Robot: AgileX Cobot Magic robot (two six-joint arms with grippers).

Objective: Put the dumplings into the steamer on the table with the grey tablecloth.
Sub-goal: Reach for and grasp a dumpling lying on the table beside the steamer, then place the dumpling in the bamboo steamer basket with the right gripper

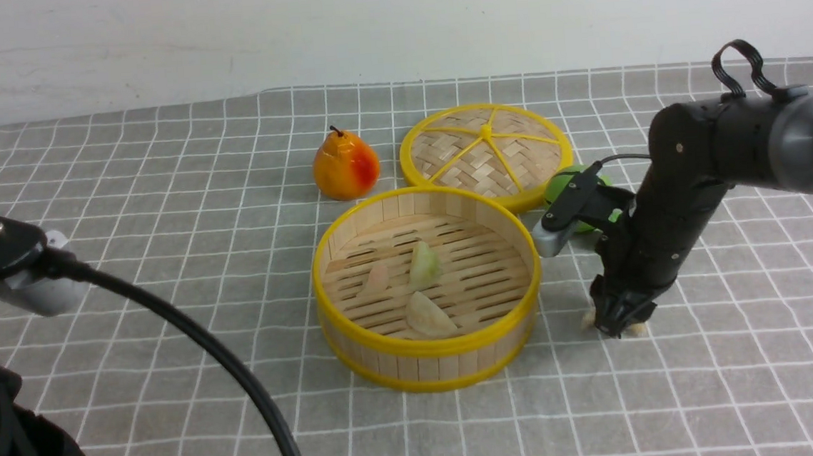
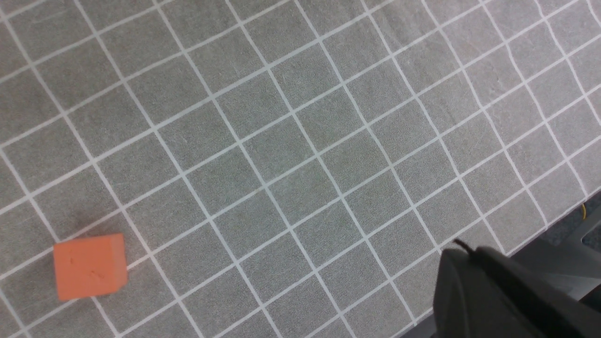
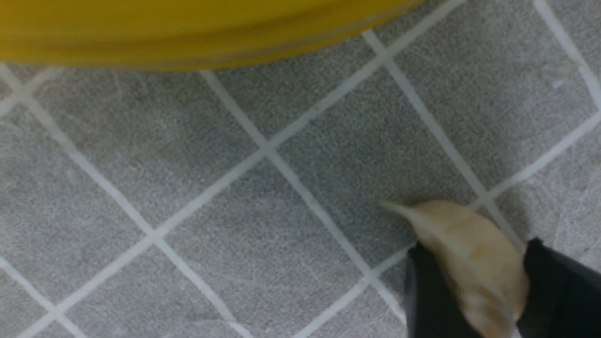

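Note:
The steamer (image 1: 429, 349) stands mid-table on the grey tablecloth (image 1: 167, 287). Three dumplings lie on its slatted floor: a pinkish one (image 1: 378, 278), a greenish one (image 1: 423, 262) and a cream one (image 1: 428, 316). My right gripper (image 1: 617, 324) points down at the cloth just right of the steamer. It is closing on a cream dumpling (image 3: 469, 249), which rests on the cloth between the black fingers (image 3: 427, 291). The steamer's yellow rim (image 3: 188, 33) shows close by in the right wrist view. My left gripper (image 2: 458, 256) hangs over bare cloth at the table's near-left edge, its jaws together and empty.
An orange-red pear (image 1: 345, 166) and the flat woven lid (image 1: 485, 149) lie behind the steamer. A green object (image 1: 566, 182) sits partly hidden behind my right arm. An orange cube (image 2: 89, 272) lies on the cloth near my left gripper. The table edge (image 2: 540, 237) is close to it.

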